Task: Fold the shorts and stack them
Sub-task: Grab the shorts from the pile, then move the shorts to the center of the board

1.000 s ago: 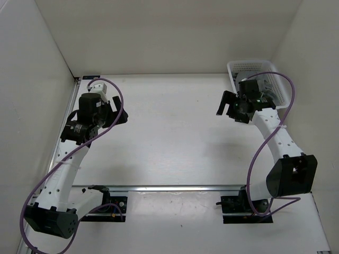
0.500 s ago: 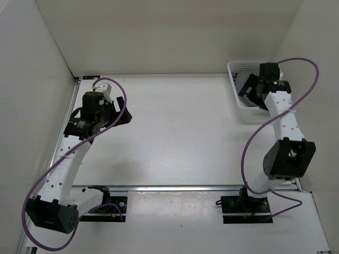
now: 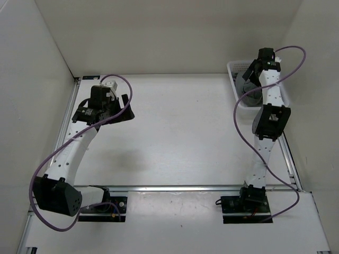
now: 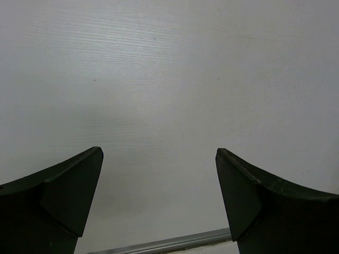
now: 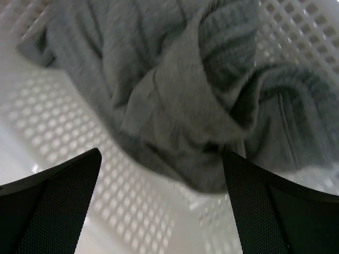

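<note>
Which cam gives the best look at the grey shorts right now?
Right wrist: the shorts fill the frame, crumpled in the white mesh basket, folds clear. Top external shows only a grey patch in the basket, partly hidden by the right arm. Left wrist sees only tabletop.

In the right wrist view the shorts (image 5: pixel 201 100) are blurred and cut off by the top and right edges, so waistband and legs cannot be told apart. The basket (image 5: pixel 63 121) is cut off on every side there. In the top view much of both is covered by the right arm (image 3: pixel 267 95) at the far right, and only a small grey patch is seen. The right gripper (image 5: pixel 161 154) and the left gripper (image 4: pixel 159 153) are each cut off by the lower edge of their own views. In the top view the fingertips of both cannot be made out.
</note>
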Tool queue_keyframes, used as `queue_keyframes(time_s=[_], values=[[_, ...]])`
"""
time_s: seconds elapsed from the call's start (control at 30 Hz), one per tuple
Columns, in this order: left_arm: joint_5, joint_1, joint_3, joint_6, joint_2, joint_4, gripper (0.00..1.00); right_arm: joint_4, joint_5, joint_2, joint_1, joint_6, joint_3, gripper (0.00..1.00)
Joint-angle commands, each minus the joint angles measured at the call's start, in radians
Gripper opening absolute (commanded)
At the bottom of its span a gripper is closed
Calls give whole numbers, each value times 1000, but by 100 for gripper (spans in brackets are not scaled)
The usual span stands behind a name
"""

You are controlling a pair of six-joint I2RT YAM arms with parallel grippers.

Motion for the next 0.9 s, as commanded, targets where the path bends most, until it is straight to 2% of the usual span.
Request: queue_keyframes(time_s=[0.0,0.1,0.2,0.23,0.3,0.33,0.4,0.43,0.53,0.67,0.8,0.87], values=[[2,1,64,17,45,-17,99,-34,44,135,-36,-2,169,100],[-37,1,86,17,65,-17,99,15,34,182,-47,8,182,100],[-109,1,86,-10,76,-17,99,67,-2,206,-58,8,172,80],[-125,1,86,-10,76,-17,99,67,-2,215,-58,8,172,63],[-134,1,97,-10,87,-17,99,103,-25,216,-58,-3,162,43],[-134,1,97,-10,87,-17,99,115,-78,200,-58,-3,152,17],[-134,1,106,-33,108,-17,99,115,-138,179,-58,-38,162,3],[-134,1,106,-46,108,-17,99,115,-152,129,-58,-38,162,0],[-145,1,97,-81,108,-17,99,126,-210,-19,-58,-29,102,0],[-145,-9,97,-102,72,-17,99,126,-284,-201,-36,-54,102,0],[-145,-9,72,-164,42,-17,99,97,-437,-389,49,-133,142,0],[-111,-9,63,-175,33,-35,99,68,-411,-455,109,-172,133,0]])
